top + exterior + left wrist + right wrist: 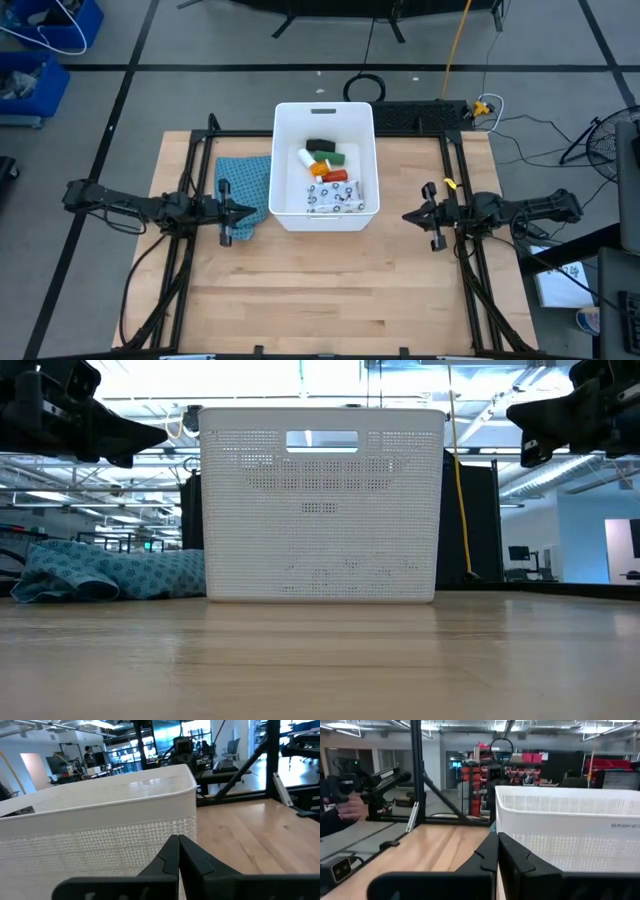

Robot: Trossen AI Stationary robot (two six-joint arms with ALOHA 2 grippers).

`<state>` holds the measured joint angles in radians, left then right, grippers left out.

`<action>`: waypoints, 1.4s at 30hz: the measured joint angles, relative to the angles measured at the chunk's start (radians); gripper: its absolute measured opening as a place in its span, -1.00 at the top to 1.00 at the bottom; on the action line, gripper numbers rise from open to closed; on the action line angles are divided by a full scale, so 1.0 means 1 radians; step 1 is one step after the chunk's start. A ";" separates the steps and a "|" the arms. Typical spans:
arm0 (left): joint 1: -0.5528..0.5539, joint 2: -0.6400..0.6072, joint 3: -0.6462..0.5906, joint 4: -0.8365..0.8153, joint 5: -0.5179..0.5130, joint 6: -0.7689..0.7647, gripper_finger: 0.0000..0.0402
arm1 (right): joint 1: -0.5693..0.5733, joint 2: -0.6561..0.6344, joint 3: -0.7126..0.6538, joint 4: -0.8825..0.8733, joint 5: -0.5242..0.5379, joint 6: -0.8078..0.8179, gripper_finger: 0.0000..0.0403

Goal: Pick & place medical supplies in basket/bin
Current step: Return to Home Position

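Note:
The white tub (326, 120) stands at the table's far middle; in the low view its perforated wall (320, 510) shows with a handle slot. Inside it lie a black oblong (320, 146), a green oblong (338, 157), a white bottle (307, 158), an orange vial (319, 168), a red tube (335, 176) and a white dotted packet (334, 199). My left gripper (252, 211) hovers shut left of the tub, over the teal cloth (245, 180). My right gripper (407, 216) hovers shut right of the tub. Both wrist views show shut fingertips (178, 840) (498, 836) facing the tub's wall.
The teal patterned cloth (110, 575) lies bunched on the table left of the tub. A black frame (455, 190) runs along both sides of the table. Bare wood (320, 290) spreads over the near half. A person's hand (347, 807) shows in the room beyond the table.

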<state>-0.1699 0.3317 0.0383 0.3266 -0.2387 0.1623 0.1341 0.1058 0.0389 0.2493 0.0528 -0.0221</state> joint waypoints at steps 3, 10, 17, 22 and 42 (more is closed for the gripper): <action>0.000 0.000 0.000 -0.013 -0.027 0.005 0.99 | -0.008 -0.005 -0.021 0.019 -0.001 -0.012 1.00; 0.021 0.000 -0.029 0.030 0.010 0.050 0.99 | -0.105 -0.002 -0.021 -0.011 -0.043 0.017 1.00; 0.078 0.000 -0.028 -0.016 0.084 0.022 0.99 | -0.171 -0.002 -0.022 -0.019 -0.109 0.054 1.00; 0.089 0.000 -0.028 -0.030 0.091 0.008 0.99 | -0.174 -0.002 -0.023 -0.005 -0.106 0.035 1.00; 0.089 0.000 -0.028 -0.062 0.081 -0.010 0.79 | -0.174 -0.002 -0.024 0.012 -0.079 0.029 1.00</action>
<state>-0.0814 0.3314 0.0105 0.2649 -0.1574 0.1520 -0.0399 0.1040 0.0151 0.2615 -0.0265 0.0071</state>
